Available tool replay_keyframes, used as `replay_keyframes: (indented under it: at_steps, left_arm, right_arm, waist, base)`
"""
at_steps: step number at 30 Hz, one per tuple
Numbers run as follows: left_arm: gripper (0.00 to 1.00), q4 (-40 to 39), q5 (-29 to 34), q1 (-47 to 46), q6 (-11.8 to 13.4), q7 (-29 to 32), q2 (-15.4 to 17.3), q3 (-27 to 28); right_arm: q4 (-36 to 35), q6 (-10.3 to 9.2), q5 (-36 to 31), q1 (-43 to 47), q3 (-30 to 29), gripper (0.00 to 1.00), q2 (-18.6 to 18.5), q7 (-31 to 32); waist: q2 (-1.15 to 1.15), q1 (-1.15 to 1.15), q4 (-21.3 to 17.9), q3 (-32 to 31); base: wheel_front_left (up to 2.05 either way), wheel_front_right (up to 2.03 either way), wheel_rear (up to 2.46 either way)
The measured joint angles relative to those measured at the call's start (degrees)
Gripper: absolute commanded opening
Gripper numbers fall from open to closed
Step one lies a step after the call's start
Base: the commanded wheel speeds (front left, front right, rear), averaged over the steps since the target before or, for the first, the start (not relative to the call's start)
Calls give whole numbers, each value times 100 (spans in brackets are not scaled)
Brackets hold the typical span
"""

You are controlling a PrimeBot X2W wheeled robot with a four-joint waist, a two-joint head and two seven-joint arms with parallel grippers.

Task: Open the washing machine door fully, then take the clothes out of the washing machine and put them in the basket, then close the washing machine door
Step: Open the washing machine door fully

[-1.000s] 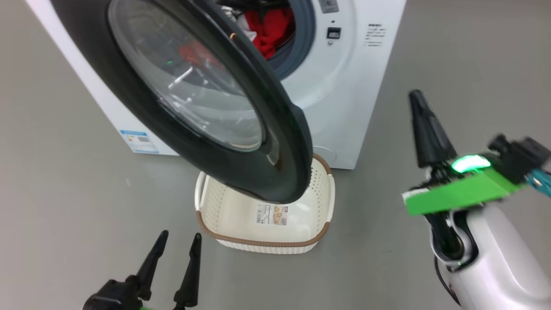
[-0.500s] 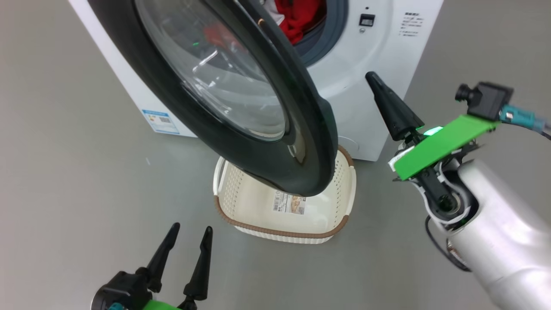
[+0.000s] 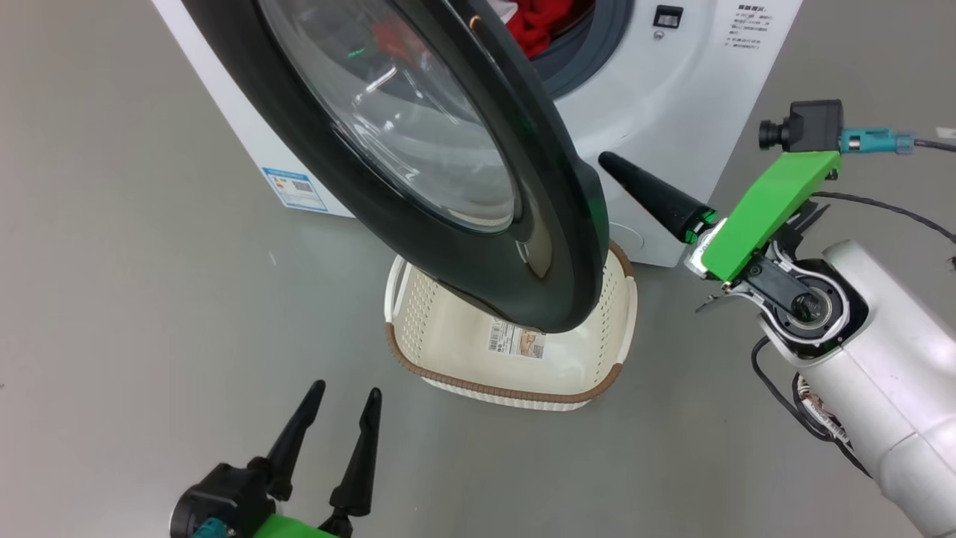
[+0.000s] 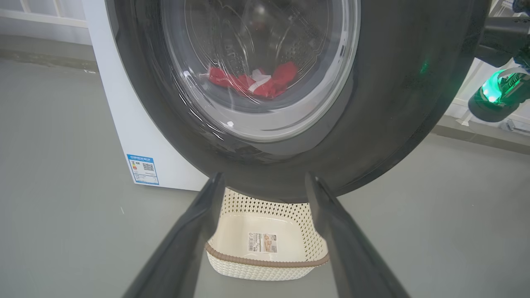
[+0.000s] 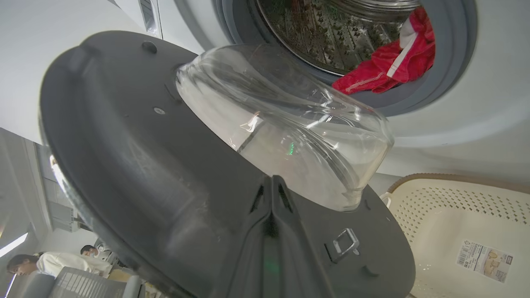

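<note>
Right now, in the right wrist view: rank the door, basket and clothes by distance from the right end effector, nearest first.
1. washing machine door, at the right end effector tips.
2. basket, lower right.
3. clothes, upper right, inside the drum.

The right hand [image 3: 609, 161] tapers to a long black cone, mounted on a bright green plate [image 3: 765, 213]. Above the plate sits a small black camera [image 3: 803, 123] with a teal plug and a black cable. Behind are a round black joint [image 3: 803, 306] and a glossy silver-white forearm [image 3: 889, 388]. The left hand [image 3: 346, 388] is two slim black spikes on a black base with green trim.
</note>
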Motion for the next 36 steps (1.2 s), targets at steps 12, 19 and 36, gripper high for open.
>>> replay_keyframes:
  at_steps: [12,19,36]
  left_arm:
    - [100,27,-56,-84,0,0,-16,-74]
    - [100,29,-108,-80,0,0,-25,-71]
    - [100,27,-149,144,0,0,-31,-88]
  right_arm:
    - [46,-1,634,-62,-92,0,8,1135]
    - [-31,-1,651,83,-187,0,60,1362]
    - [-331,-1,590,760,-230,0,367,1737]
  waist:
    - [0,0,194,44]
    - [0,0,345,-51]
    - [0,0,778,-354]
  base:
    - [0,0,0]
    - [0,0,0]
    - [0,0,0]
